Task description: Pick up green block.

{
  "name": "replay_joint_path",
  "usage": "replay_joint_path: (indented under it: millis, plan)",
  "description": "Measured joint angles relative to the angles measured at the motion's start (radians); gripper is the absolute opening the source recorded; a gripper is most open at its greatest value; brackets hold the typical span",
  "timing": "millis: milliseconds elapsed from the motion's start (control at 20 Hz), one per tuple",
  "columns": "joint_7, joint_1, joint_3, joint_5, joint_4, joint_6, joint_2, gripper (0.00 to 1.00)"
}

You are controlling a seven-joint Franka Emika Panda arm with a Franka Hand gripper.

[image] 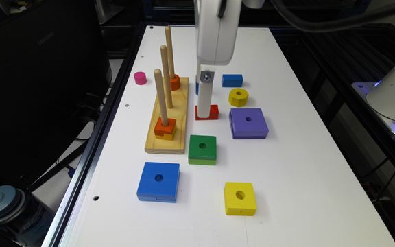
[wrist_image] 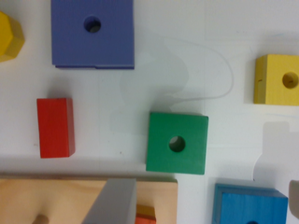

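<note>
The green block (image: 202, 150) lies flat on the white table (image: 303, 178), dark green on top, a lighter green layer beneath, with a round centre hole. It sits beside the wooden peg board (image: 170, 116). My gripper (image: 206, 109) hangs high above the table near the green block, apart from it. In the wrist view the green block (wrist_image: 161, 135) shows whole, and my gripper (wrist_image: 205, 184) is open with nothing between its grey fingers (wrist_image: 114, 200).
Around the green block lie a blue square block (image: 158, 181), a yellow square block (image: 240, 198), a purple square block (image: 248, 122), a yellow hexagon (image: 238, 97) and a small blue block (image: 232, 80). A pink cylinder (image: 140, 78) stands at the table's edge.
</note>
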Motion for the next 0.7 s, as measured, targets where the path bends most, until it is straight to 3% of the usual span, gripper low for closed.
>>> replay_joint_path:
  millis: [150,250,450,500,600,700]
  plan:
    - [0.030,0.000,0.001,-0.0440,0.012,0.018,0.050,1.00]
    - [0.039,0.001,0.002,-0.0560,0.021,0.017,0.063,1.00]
    - [0.041,0.001,0.002,-0.0594,0.022,0.017,0.069,1.00]
    - [0.045,0.002,0.001,-0.0669,0.020,0.023,0.082,1.00]
    - [0.061,0.002,0.000,-0.0915,0.021,0.039,0.109,1.00]
    - [0.073,0.002,0.000,-0.1080,0.026,0.045,0.125,1.00]
